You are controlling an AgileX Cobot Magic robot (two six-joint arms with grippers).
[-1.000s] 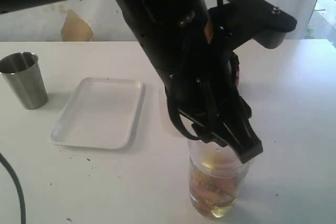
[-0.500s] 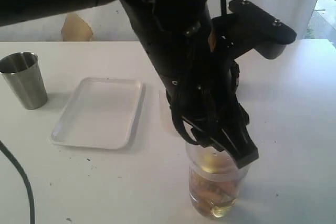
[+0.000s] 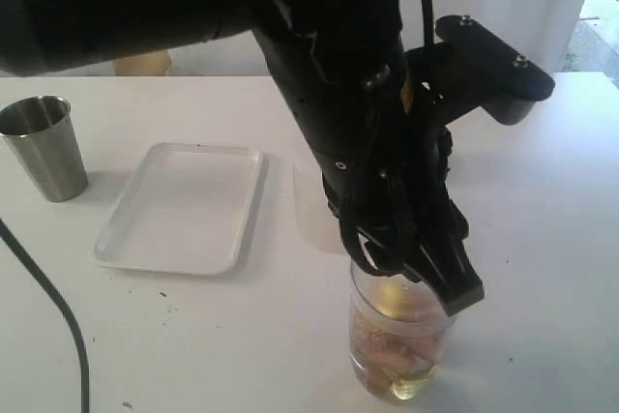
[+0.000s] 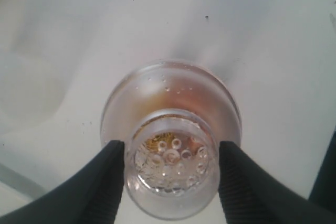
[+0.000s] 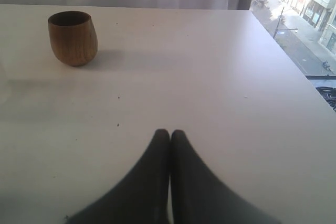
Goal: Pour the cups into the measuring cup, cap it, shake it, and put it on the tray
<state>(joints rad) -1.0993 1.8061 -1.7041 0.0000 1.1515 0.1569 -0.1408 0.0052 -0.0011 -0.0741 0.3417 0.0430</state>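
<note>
Exterior view: note that the left arm has swung a little to the right over the last second and now blocks more of the far side. Its cable (image 3: 58, 316) has slid across the near left corner. The measuring cup (image 3: 401, 355) has not moved. It stands near right on the desk (image 3: 542, 191), amber liquid inside, with the left claw (image 3: 416, 282) over its top. I judge that capping is finishing and the shake has not begun. The tray (image 3: 184, 205) lies left of centre, well apart from the cup, and the steel tumbler (image 3: 44, 152) stands upright at far left. The arm hides the cup's mouth, so you cannot confirm from here that the top is seated. A pale translucent shape (image 3: 311, 208) just right of the tray is too faint to name.

Left wrist view: the fingers (image 4: 113, 177) stand on either side of the narrow neck of the domed cap (image 4: 170, 95), touching it as far as can be seen. Record the claw as gripping the cap. Strainer holes show inside the neck. The dome hides the cup body beneath, so the seating is unverified.

Right wrist view: the right claw (image 5: 170, 136) is closed on nothing above the desk. The wooden cup (image 5: 73, 38) stands upright, well apart from it. Its inside is in shadow and cannot be read.
</note>
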